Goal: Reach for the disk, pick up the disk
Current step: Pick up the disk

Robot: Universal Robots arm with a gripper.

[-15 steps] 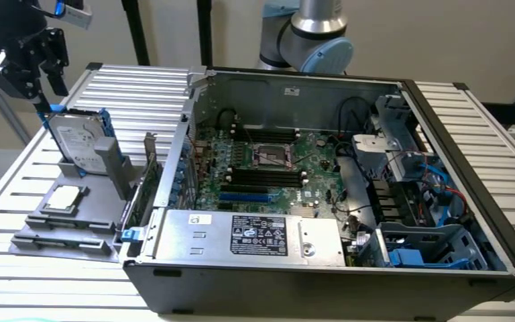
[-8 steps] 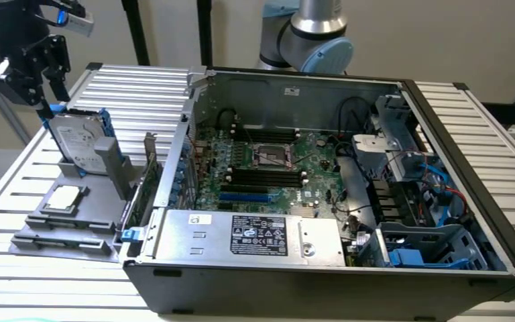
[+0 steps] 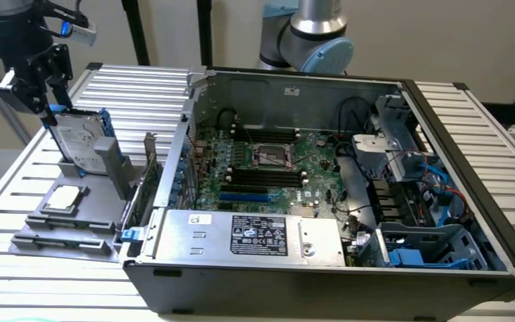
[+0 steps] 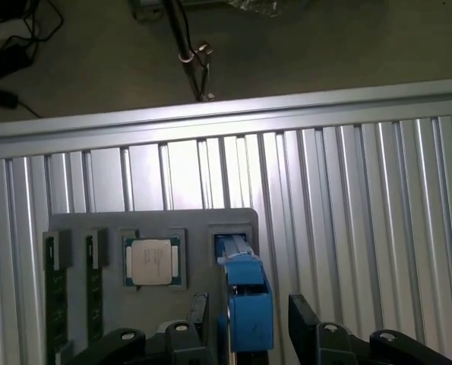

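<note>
The gripper (image 3: 51,111) hangs over the grey holder (image 3: 88,225) at the exterior view's left, beside the open computer case (image 3: 267,282). The disk (image 3: 77,141) stands on edge in a slot of that holder, its blue rails running up its sides. In the wrist view the gripper (image 4: 250,315) straddles the top edge of the disk (image 4: 242,277). The jaws are set apart, one finger (image 4: 198,310) close against the blue rail and the other clear of it with a gap, so nothing is clamped. A small square chip (image 3: 64,196) lies flat in the holder near the disk, and everything rests on a ribbed metal table (image 3: 472,127).
</note>
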